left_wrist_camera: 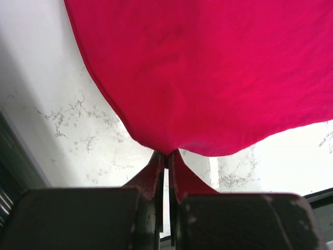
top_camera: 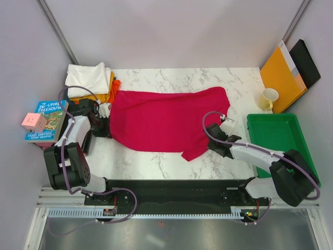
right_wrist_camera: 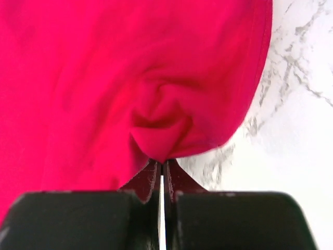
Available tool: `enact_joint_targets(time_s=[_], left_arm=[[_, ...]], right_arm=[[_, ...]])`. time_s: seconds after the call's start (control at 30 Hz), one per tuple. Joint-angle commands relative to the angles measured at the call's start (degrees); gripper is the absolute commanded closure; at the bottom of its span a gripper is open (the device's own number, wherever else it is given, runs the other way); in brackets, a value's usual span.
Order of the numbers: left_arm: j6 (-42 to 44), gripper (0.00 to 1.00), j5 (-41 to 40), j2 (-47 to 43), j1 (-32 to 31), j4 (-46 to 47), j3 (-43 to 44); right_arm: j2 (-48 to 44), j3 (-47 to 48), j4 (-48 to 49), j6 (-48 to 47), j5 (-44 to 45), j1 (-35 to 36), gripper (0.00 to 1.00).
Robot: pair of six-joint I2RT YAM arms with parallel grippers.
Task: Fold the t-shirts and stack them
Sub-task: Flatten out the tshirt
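Tabletop of white marble-patterned laminate (top_camera: 151, 160), hemmed by pale grey walls at the back and both sides. Offered bare room along the near edge, in a narrow band along the far edge, and at the right between cloth and tray. Carried across its middle the large plain crimson-red cotton t-shirt (top_camera: 161, 120), spread from near the left edge most of the way over.

Rectangular green plastic tray (top_camera: 276, 136) at the right edge, apart from the shirt. Behind it, leaning on the wall: flat orange-yellow envelope (top_camera: 280, 75), flat black board (top_camera: 308, 61) beside it. Cream ceramic mug (top_camera: 268, 98) between envelope and tray. Far left corner taken by a pile of folded shirts: white cotton t-shirt (top_camera: 88, 78) uppermost, yellow-orange t-shirt (top_camera: 102, 97) and orange t-shirt (top_camera: 116, 83) showing beneath, just beside the crimson cloth's far left corner. At the far left, beyond the left arm, colourful paperback book (top_camera: 48, 121) with a small pink cube (top_camera: 34, 122) on it.

Crimson cloth mostly smooth, one flap reaching toward the near edge at the right. Pinched at its left hem by the black left gripper (left_wrist_camera: 167, 154), jaws clenched on a fold of fabric. Puckered at the near right, a bunched tuck clamped between the closed jaws of the black right gripper (right_wrist_camera: 162, 162).
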Motion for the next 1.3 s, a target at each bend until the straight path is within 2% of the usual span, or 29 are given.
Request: enact_joint_targets(time_s=[0.0,0.13,0.27,0.6,0.77,1.0,1.03,1.07,1.1,1.17,1.27], left_arm=[[-0.4,0.98,1.1,-0.9,-0.2,2.1,-0.5],[-1.0,0.98,1.7,-0.2,-0.2,2.6,-0.3],[-1.3,0.98,2.0,0.6,-0.2,2.8,-0.2],[-1.3,0.98,1.6,0.9,-0.2,3.1,-0.4],[-1.4,0.98,1.0,1.2,-0.2,3.1,0.2],[-1.5,0.98,1.0,1.5,-0.2,3.2,0.1],[-1.5,0.98,1.0,1.9,-0.1,3.1,0.1],[-1.7,0.98,1.0,2.0,-0.2,3.2,0.2],[-1.7,0.98,1.1,2.1,-0.2,3.1,0.2],[-1.8,0.98,1.3,2.3,-0.2,3.2,0.4],[-1.9,0.98,1.4,2.7,-0.2,3.3,0.8]], right_arm=[[-9.1,5.0,-7.2,-1.8,5.3,3.8,1.0],[-10.7,11.0,-8.6,-4.8,6.6,3.8,1.0],[-0.5,17.5,-8.7,-9.1,6.4,3.7,1.0],[22.2,31.8,0.5,-18.5,2.2,1.5,1.0],[29.5,40.2,3.6,-22.5,-3.5,1.6,1.0],[34.5,42.5,4.1,-25.1,-12.2,1.5,1.0],[34.0,42.1,4.1,-25.1,-11.8,1.6,0.93],[33.5,40.9,4.2,-24.9,-11.3,1.4,0.79],[32.7,40.1,4.3,-24.8,-9.3,1.5,0.57],[29.6,37.9,4.6,-24.3,-7.2,1.2,0.34],[24.3,34.5,4.5,-23.6,-4.1,0.0,0.27]])
